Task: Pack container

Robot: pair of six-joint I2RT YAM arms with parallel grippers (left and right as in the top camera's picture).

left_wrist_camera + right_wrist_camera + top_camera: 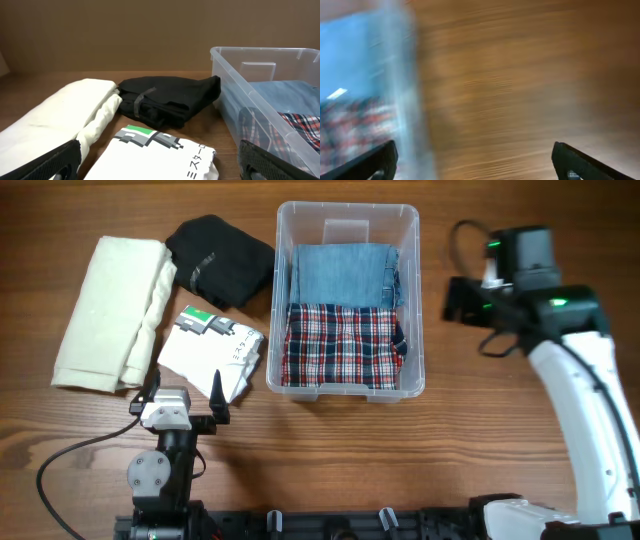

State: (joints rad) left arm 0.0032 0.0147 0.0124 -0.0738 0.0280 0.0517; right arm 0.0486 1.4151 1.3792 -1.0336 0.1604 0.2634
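Observation:
The clear container point(349, 208) stands at the table's middle back, holding a folded blue denim piece point(340, 275) and a red plaid garment point(343, 345). Left of it lie a white printed T-shirt point(212, 352), a black garment point(218, 260) and a cream one point(110, 310). My left gripper point(185, 392) is open just in front of the white T-shirt point(160, 155), which lies on the table ahead of its fingers point(50, 162). My right gripper point(455, 298) is open over bare wood right of the container wall point(402, 85), nothing between its fingers point(590, 162). The right wrist view is blurred.
In the left wrist view the black garment point(167, 100) and the cream one point(60, 120) lie beyond the T-shirt, with the container point(260, 55) to the right. Bare wooden table point(500, 430) stretches to the container's right and front.

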